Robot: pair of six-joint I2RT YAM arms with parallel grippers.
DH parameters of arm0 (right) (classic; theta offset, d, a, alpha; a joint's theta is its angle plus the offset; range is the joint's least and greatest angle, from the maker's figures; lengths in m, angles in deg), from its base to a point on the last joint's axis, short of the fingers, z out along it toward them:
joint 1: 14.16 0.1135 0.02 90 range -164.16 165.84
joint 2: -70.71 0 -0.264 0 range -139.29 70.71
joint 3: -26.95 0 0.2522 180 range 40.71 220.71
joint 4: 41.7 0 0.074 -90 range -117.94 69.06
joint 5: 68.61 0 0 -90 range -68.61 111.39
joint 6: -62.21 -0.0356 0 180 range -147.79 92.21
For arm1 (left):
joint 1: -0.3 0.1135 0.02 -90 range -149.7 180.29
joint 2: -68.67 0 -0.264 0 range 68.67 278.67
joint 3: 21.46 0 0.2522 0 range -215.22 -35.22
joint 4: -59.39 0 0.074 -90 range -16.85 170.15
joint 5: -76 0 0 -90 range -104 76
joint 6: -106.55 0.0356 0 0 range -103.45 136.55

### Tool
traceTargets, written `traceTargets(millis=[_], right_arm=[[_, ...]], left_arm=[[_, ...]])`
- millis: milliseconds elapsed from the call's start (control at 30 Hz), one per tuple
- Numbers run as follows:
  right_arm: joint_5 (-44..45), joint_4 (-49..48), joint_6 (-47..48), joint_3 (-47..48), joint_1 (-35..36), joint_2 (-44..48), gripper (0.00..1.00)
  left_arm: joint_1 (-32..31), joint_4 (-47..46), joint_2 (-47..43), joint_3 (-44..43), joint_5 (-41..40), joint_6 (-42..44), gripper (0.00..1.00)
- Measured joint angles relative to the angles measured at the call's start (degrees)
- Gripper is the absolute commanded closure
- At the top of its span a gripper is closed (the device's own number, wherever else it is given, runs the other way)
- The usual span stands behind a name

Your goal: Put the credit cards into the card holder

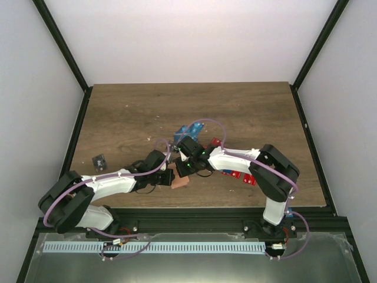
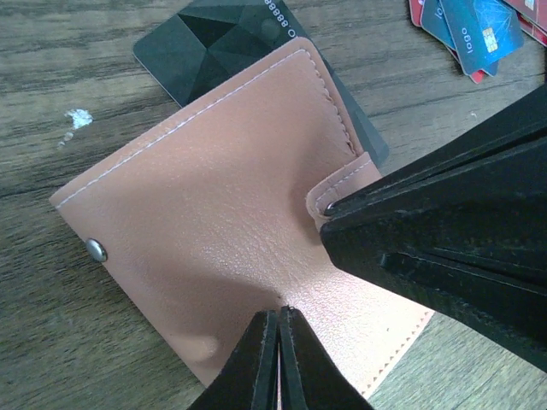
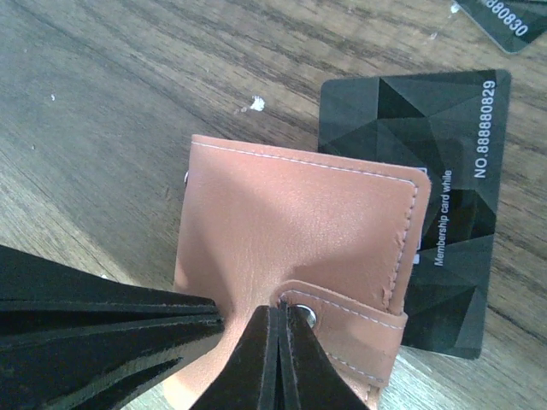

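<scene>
Currently, card holder (image 2: 214,222): lying flat and closed on the bench (image 3: 102,102), near its front edge, directly under both tool tips.
Strap (image 3: 359,333): wrapping round one edge onto the cover; whether it is fastened cannot be told. Its end is lying right at the right tool's tip, so the right arm is sitting nearer to it.
Left tool (image 2: 279,318): jaws pressing together, tip touching the plain cover just beside the strap's end, holding nothing that shows.
Right tool (image 3: 280,316): jaws pressing together, tip touching the strap by its snap; whether it is pinching leather is not showing.
Black membership card (image 3: 444,213): lying half under the holder's stitched edge, long axis running along that edge.
Blue and red credit cards (image 2: 474,34): lying apart, further out.
Judgement: the holder is probably needing opening before any card goes in.
</scene>
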Motion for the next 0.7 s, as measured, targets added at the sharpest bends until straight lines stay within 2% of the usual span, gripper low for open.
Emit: traceTargets(millis=[700], right_arm=[[-0.9,-3.1,-0.37,-2.34,0.07,0.26,0.99]], left_arm=[[0.0,-0.7,-0.9,1.05,0.04,-0.04,0.95]])
